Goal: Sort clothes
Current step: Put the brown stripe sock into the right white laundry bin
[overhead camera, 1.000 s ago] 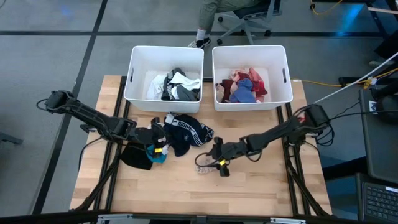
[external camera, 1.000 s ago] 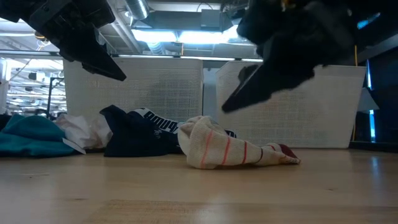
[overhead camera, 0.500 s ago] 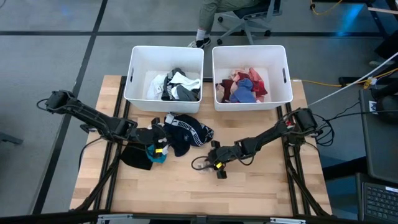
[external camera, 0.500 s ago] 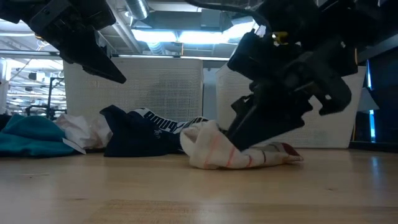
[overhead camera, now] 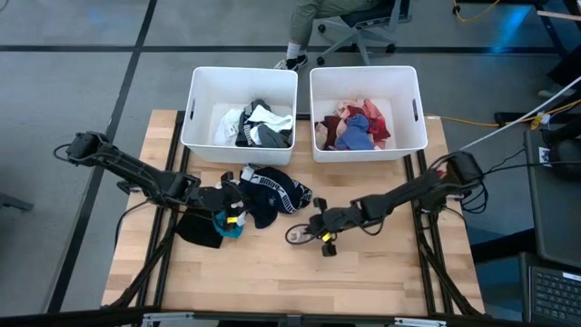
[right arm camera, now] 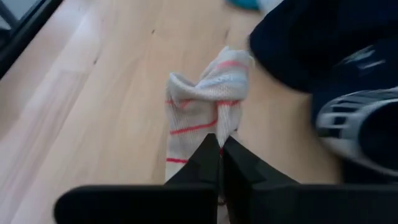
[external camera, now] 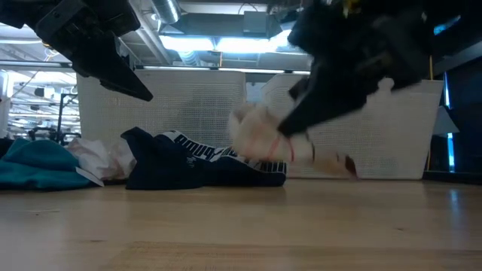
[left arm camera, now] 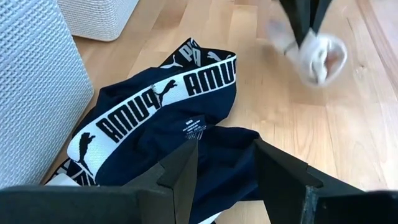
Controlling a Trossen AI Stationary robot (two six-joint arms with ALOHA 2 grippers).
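Note:
A white sock with red stripes (right arm camera: pixel 199 102) hangs just above the wooden table near its middle, with my right gripper (right arm camera: pixel 221 144) shut on it; the high view shows the sock (overhead camera: pixel 296 235) left of that gripper (overhead camera: pixel 310 232). My left gripper (left arm camera: pixel 224 168) stands open above a heap of clothes at centre left, its fingers over a navy garment with a white band (left arm camera: pixel 161 106). A teal cloth (overhead camera: pixel 232 228) and a black cloth (overhead camera: pixel 198 227) lie beside it on the table. My right gripper pinches bunched fabric of the sock's striped body (right arm camera: pixel 214 127) between its two fingers. The fingers slant down from the table's right side. The sock (external camera: pixel 260 135) hangs from them clear of the table top, its loose ends drooping to either side.
Two white bins stand at the table's far edge: the left one (overhead camera: pixel 195 109) holds white, grey and black clothes, the right one (overhead camera: pixel 413 109) red, pink and blue ones. A white cloth (external camera: pixel 98 158) lies in the heap. Bare wood lies along the near edge. A seated person's legs show beyond the bins.
My right gripper dipped onto the striped sock lying on the table, shut on it and rose again. The sock, flat on the wood a second ago, is now lifted clear and bunched in the fingers.

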